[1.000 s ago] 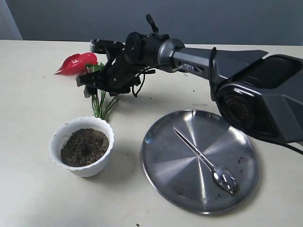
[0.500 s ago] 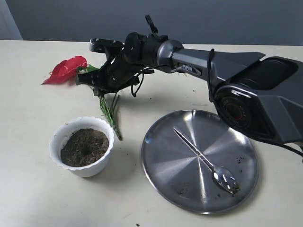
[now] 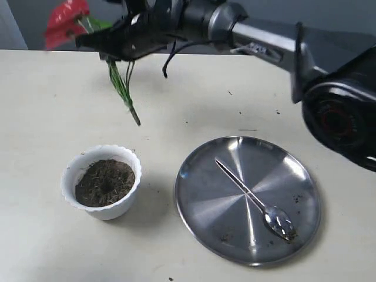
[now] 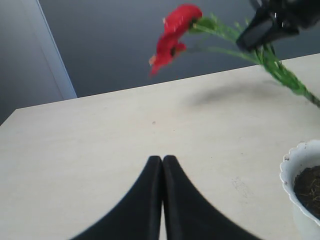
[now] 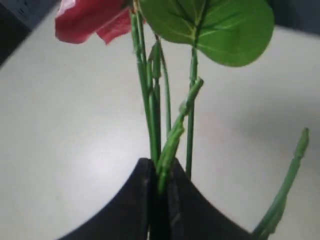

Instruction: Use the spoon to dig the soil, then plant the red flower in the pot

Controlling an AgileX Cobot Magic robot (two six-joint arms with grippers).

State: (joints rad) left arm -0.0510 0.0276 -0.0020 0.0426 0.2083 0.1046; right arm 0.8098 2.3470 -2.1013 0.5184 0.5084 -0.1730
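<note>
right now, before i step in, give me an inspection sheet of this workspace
surface: cream table, lightly dirt-speckled
job's things: red flower held in the air, stems hanging; pot upright on the table, holding soil with a hollow in the middle; spoon lying in the steel plate
clutter: steel plate carries soil crumbs
hands: right hand shut on the flower's stems; left hand shut, empty
cables: black cable looping under the right arm's wrist
surroundings: grey wall behind
</note>
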